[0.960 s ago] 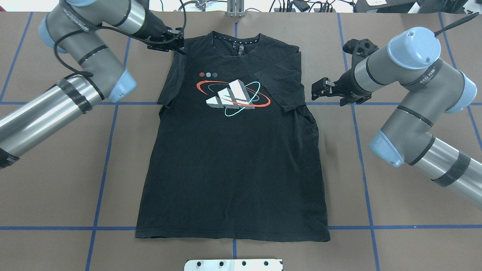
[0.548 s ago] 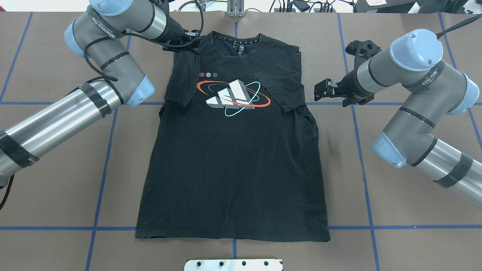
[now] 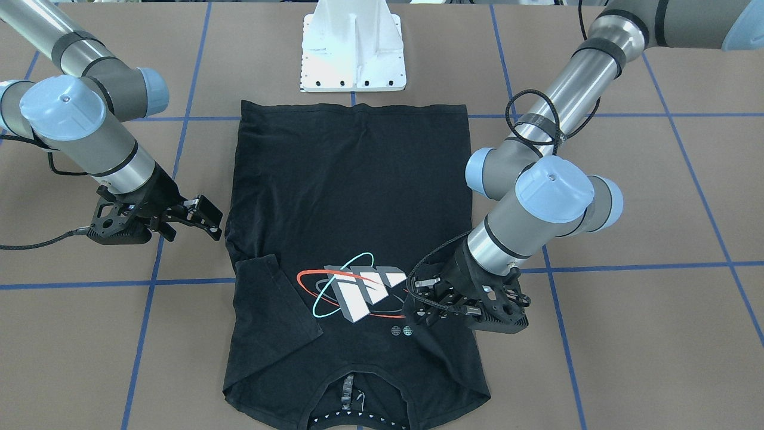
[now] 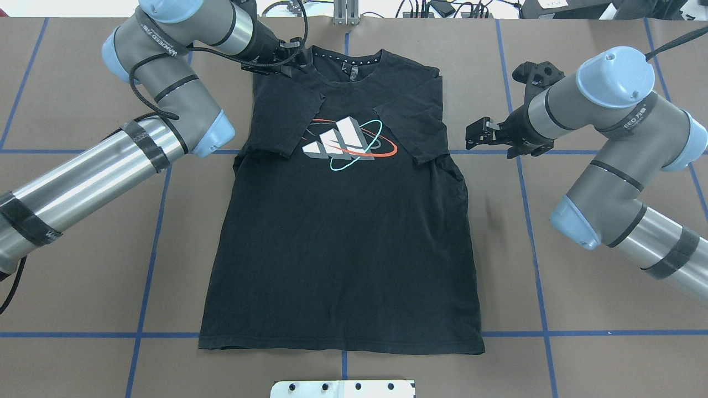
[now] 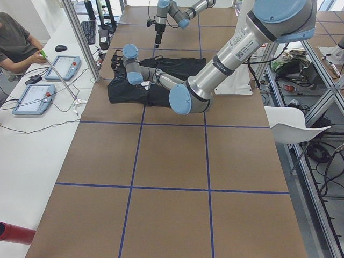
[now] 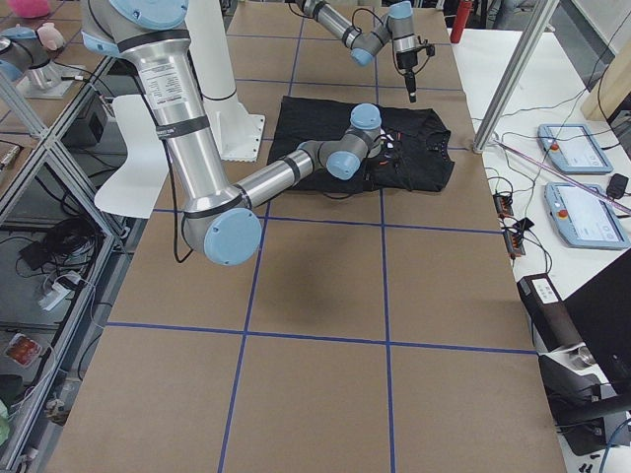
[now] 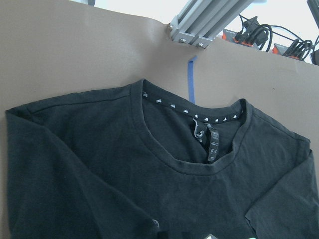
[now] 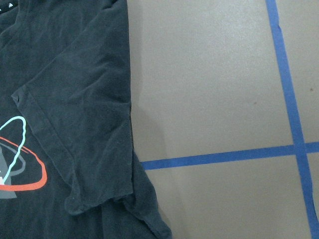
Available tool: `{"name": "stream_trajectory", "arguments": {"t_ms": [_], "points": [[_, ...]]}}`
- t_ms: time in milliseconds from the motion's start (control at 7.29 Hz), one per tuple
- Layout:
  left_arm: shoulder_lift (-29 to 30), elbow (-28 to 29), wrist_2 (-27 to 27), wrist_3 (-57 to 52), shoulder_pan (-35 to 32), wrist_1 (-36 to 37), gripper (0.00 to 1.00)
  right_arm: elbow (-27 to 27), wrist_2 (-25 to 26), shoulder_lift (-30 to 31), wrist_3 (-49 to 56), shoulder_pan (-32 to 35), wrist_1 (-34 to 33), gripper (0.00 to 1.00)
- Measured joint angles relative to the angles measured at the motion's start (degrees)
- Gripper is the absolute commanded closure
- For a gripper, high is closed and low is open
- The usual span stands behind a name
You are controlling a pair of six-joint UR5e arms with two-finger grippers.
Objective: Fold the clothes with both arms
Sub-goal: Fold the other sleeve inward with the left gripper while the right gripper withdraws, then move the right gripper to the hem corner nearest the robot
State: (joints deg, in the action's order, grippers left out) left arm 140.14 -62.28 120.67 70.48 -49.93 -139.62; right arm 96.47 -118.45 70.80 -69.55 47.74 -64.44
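Brown paper-covered tabletop (image 4: 83, 249) crossed by blue tape lines (image 4: 149, 243) carries everything. Toward the far edge from the robot, the black two-finger left gripper (image 3: 412, 303) has just let go of the edge of the left short sleeve (image 4: 285, 119) of a black cotton T-shirt (image 4: 343, 249). That sleeve now lies turned in over the chest, where it covers one end of the white, red and teal orbit logo (image 4: 345, 145). The black right gripper (image 4: 471, 137) hangs with its fingers spread, just beside the shirt's right sleeve (image 4: 417, 124) and apart from it; that sleeve lies folded inward. The shirt lies flat, print up, mid-tabletop, with its patterned neck lining (image 7: 189, 113) away from the white pedestal base (image 3: 353, 54) and its hem near it.
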Motion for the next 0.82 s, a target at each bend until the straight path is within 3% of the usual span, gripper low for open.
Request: {"name": "stream_trajectory", "arguments": {"t_ms": [274, 685, 823], "points": [[-3.7, -6.5, 2.3, 2.8, 0.0, 0.2, 0.01, 4.4, 2.4, 3.3, -7.9, -2.5, -0.1, 0.00], [-19.1, -26.6, 4.1, 3.7, 0.0, 0.2, 0.01, 15.5, 13.3, 10.8, -32.0, -13.6, -0.3, 0.01], [-21.8, -30.2, 4.1, 3.7, 0.0, 0.2, 0.01, 18.5, 16.3, 13.9, -38.5, -17.5, -0.5, 0.01]]}}
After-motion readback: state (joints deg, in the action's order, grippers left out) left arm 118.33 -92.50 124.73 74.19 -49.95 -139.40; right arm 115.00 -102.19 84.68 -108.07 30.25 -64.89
